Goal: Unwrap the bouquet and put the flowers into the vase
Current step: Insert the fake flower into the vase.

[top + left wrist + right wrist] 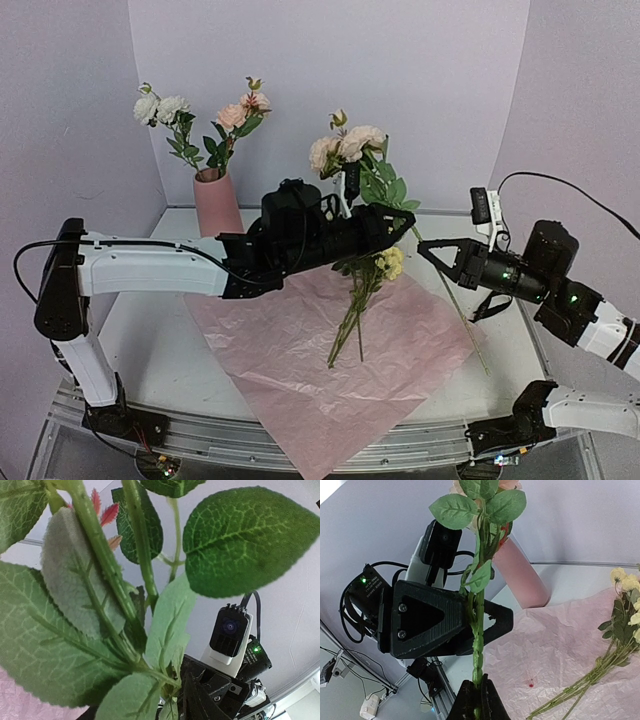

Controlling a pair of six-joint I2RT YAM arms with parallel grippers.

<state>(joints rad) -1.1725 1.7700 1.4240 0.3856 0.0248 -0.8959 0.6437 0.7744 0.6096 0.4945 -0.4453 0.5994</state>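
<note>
Pink vase (217,205) at the back left of the table (140,340), white and peach blooms (232,115) standing in it; a cream-rose stem (350,145) held up mid-table.
Right gripper (476,700) clenched on the lower part of that stem, which rises upright from its fingers. Left gripper (476,622) has a jaw on either side of the same stem higher up, among the leaves; cannot tell whether they press it. Yellow sprigs (388,262) lie loose on the crinkled pink paper sheet (300,370), spread flat, apart from the vase.
</note>
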